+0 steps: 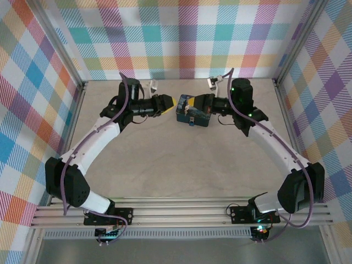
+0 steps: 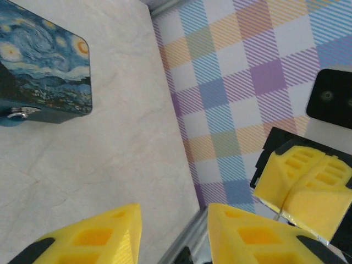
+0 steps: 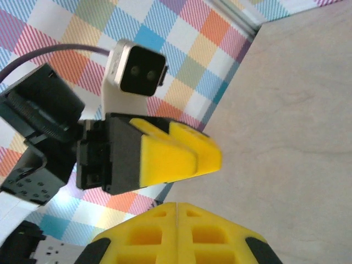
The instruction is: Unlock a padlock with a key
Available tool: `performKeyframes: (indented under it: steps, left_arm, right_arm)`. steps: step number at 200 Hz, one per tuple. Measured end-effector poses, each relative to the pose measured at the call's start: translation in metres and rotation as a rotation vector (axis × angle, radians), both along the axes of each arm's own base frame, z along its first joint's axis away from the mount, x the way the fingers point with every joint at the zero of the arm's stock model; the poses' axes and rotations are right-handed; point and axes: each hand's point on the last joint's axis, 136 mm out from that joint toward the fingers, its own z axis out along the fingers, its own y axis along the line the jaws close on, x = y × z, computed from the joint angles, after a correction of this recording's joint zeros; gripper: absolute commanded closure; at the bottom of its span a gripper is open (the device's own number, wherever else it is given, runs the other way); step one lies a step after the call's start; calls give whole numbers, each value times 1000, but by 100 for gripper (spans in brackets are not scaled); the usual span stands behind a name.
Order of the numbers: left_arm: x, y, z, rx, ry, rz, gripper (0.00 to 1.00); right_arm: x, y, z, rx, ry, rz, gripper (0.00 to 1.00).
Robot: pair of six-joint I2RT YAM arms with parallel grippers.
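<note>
Apparently unlocking lies ahead: the padlock (image 2: 15, 115) sits against the tin (image 2: 44, 60); left gripper (image 2: 173, 213) stands open, empty; right gripper (image 3: 177, 208) is closed, whether on the key I cannot tell.

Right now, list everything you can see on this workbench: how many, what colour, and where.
tin: one, dark blue with a swirly painted lid, far middle of the table
padlock: one, blue, tiny, against the tin's near side
table: one, pale beige
walls: three, multicoloured check, around the table
left end effector: one, yellow fingers, open, left of the tin
right end effector: one, yellow fingers, shut, above the tin
</note>
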Motion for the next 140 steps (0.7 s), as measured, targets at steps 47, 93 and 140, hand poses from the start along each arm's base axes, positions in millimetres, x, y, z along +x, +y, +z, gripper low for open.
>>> performKeyframes:
  steps: [47,93,140]
  left_arm:
    - [-32,-16,-8,-34,-3,8,65]
    - [-39,-38,-27,-149,6,3,70]
    - [-33,-58,-13,-251,-26,-1,72]
  right_arm:
    - [-15,-8,-22,-41,-7,16,100]
    - [-21,-17,-29,-28,-26,-2,100]
    - [-19,-13,-24,5,-11,15,100]
